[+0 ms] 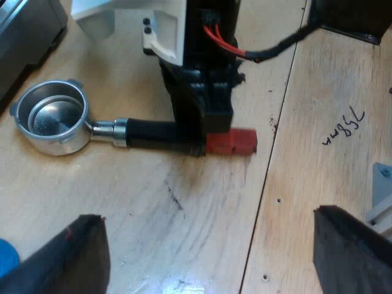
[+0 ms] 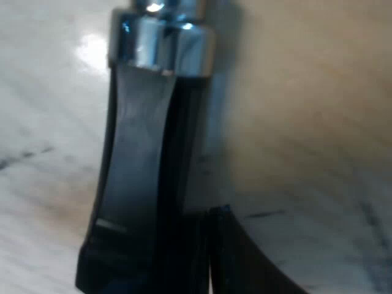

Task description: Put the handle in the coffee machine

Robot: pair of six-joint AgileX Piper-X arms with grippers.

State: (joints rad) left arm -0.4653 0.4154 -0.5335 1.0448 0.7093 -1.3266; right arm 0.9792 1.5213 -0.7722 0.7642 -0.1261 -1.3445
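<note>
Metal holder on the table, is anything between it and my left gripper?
No. The right gripper is down on the dark handle of the metal holder, next to its red end. The left gripper hovers with jaws open, and nothing visible stands on the table between it and the holder's basket end.

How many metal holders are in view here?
1. The metal holder lies on the wooden table, its dark handle under the right tool near the red end.
</note>
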